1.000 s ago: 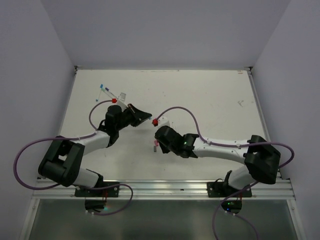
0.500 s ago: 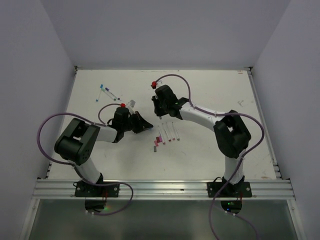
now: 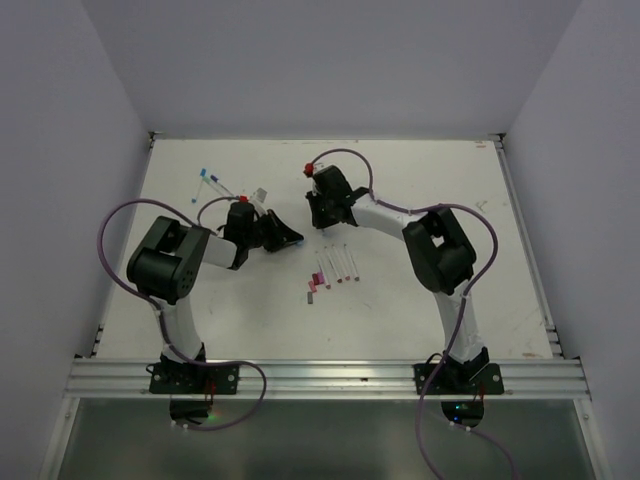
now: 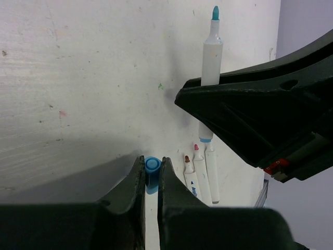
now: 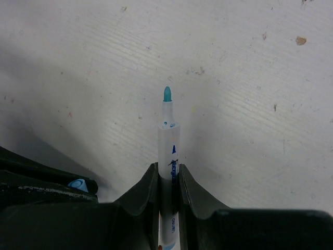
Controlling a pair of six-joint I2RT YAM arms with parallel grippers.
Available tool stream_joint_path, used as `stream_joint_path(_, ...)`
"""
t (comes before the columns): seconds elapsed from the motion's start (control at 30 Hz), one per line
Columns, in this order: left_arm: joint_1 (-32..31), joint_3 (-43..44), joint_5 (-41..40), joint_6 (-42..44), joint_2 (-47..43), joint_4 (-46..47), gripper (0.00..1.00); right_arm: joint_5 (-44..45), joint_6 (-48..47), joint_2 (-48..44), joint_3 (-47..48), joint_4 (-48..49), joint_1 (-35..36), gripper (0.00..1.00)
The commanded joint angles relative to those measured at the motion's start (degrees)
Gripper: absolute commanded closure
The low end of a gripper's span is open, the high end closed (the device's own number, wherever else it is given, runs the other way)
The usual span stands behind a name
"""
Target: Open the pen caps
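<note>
Near frame centre above the table (image 3: 430, 180), the left hand (image 4: 151, 179) pinches a blue cap (image 4: 152, 165); the right hand (image 5: 169, 179) pinches an uncapped teal-tipped pen (image 5: 168, 135).

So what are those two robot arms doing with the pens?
They are pulling caps off pens. The right gripper holds a thin white pen with a bare teal tip, so its cap is already off. The left gripper pinches the small round blue plastic cap. More uncapped white pens and little pink caps lie on the white table.
</note>
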Motion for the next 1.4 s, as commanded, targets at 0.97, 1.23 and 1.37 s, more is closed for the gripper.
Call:
stream_joint_path(0.97,1.5,-3.2,0.7,1.4,0.2,2.9,0.62,-2.3,4.3,4.8,5.0,0.7,1.7,0.76)
stream_joint_path(1.23,1.6,-3.8,0.1,1.4,0.6,3.0,0.53,-2.1,3.6,5.4,5.6,0.0,1.7,0.69)
stream_joint_path(1.37,1.6,-3.8,0.1,1.4,0.7,2.8,0.50,-2.4,3.7,5.4,5.8,0.1,1.7,0.68)
